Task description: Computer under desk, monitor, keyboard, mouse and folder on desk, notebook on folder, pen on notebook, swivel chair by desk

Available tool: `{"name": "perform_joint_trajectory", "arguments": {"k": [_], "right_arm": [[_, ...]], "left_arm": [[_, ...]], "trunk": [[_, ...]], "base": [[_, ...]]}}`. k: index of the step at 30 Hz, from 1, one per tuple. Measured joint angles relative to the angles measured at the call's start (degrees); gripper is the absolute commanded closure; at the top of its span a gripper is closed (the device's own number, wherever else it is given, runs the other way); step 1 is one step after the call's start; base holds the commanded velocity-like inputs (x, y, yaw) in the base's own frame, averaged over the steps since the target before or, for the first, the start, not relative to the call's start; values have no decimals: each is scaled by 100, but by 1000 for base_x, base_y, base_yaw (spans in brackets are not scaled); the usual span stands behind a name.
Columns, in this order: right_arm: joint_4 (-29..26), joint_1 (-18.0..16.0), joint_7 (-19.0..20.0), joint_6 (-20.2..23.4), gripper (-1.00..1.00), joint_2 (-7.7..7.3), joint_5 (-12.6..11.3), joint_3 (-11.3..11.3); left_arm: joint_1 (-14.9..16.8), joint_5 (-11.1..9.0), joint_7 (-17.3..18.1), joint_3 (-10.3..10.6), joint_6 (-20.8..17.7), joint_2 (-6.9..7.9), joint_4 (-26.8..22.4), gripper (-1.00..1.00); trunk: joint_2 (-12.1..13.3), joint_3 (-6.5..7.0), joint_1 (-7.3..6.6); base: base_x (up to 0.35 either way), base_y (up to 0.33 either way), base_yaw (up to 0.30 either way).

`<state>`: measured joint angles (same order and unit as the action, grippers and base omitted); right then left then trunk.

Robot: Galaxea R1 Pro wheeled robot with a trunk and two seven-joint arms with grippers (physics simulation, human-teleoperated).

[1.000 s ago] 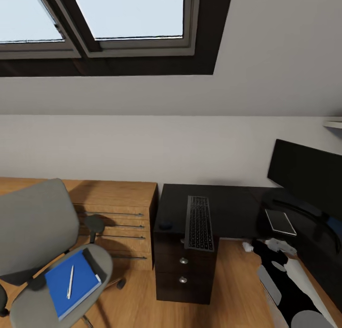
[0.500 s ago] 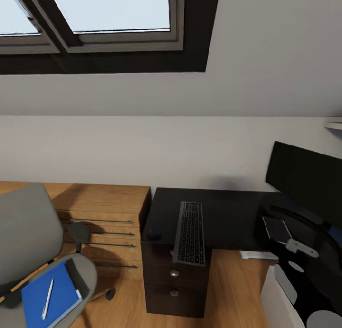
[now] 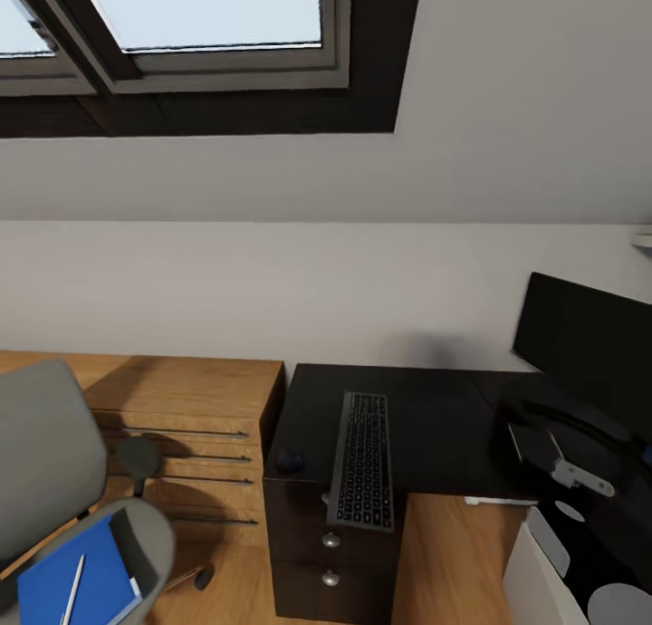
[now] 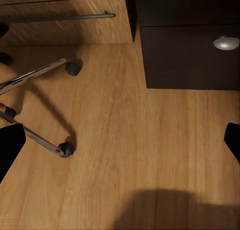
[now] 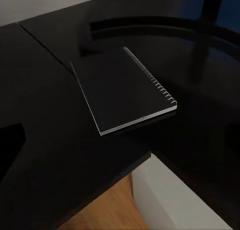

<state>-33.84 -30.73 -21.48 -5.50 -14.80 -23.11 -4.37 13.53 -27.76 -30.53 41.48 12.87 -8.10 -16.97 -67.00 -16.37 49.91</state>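
In the head view the desk (image 3: 435, 417) is seen across the centre and right of the frame, with the keyboard (image 3: 362, 457) lying lengthwise near its front left corner and overhanging the drawer unit (image 3: 330, 552) edge. The mouse (image 3: 291, 461) sits just beside the keyboard, close to the left edge of the desktop. The monitor (image 3: 589, 344) stands at the right edge of the frame. At the lower left the swivel chair (image 3: 54, 480) is partly cut off, and the folder (image 3: 77, 584) rests on its seat with the pen (image 3: 72, 593) lying on top.

In the right wrist view a dark notebook (image 5: 125, 90) with a spiral edge lies flat on the glossy desktop, near the curved monitor stand (image 5: 165, 27). The right gripper (image 3: 566, 466) is seen in the head view above that spot; whether its jaws are parted or closed cannot be told. In the left wrist view, dark fingertips (image 4: 10, 145) are seen at both side edges of the frame, well apart and with nothing between them, so the left gripper (image 4: 120, 145) is judged to be released and empty, above the wood floor (image 4: 125, 140) near the chair's castors (image 4: 65, 149).

Several risks are judged from this layout. The keyboard could be tipped off the front edge if nudged. The thin notebook could be pushed along the slick desktop rather than lifted, or slid into the monitor stand. The pen could be rolled off the folder once the folder is tilted. The chair could be rolled away on its castors when the seat is pressed.
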Motion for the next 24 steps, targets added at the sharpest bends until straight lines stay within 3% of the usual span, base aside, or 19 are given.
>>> {"name": "perform_joint_trajectory", "arguments": {"k": [3, 9, 11, 12, 15, 24], "right_arm": [[69, -30, 3, 34, -100, -23, 4, 2], [123, -102, 13, 552, -100, -203, -27, 5], [127, -135, 19, 786, -100, -239, -50, 9], [128, -186, 24, 1123, -100, -261, -42, 11], [123, -213, 26, 1319, -100, -270, -33, 10], [-171, -228, -9, 1314, -100, -248, -33, 22]], "left_arm": [[-1, -1, 57, -3, 0, 0, 4, -100], [-3, -2, 96, -5, 1, 0, 10, -100], [-3, -2, 97, -5, 1, 0, 13, -100], [-4, -2, 99, -5, 1, 0, 14, -100], [-2, -2, 99, -1, 0, 0, 15, -100], [1, 5, 100, 3, 10, -5, 16, -100]], "trunk": [[0, 0, 0], [0, 0, 0], [0, 0, 0], [0, 0, 0], [0, 0, 0], [0, 0, 3]], "base": [[318, 0, 0], [320, 0, 0], [321, -7, 0], [321, -28, 0], [321, -66, 0], [181, -78, 0]]}}
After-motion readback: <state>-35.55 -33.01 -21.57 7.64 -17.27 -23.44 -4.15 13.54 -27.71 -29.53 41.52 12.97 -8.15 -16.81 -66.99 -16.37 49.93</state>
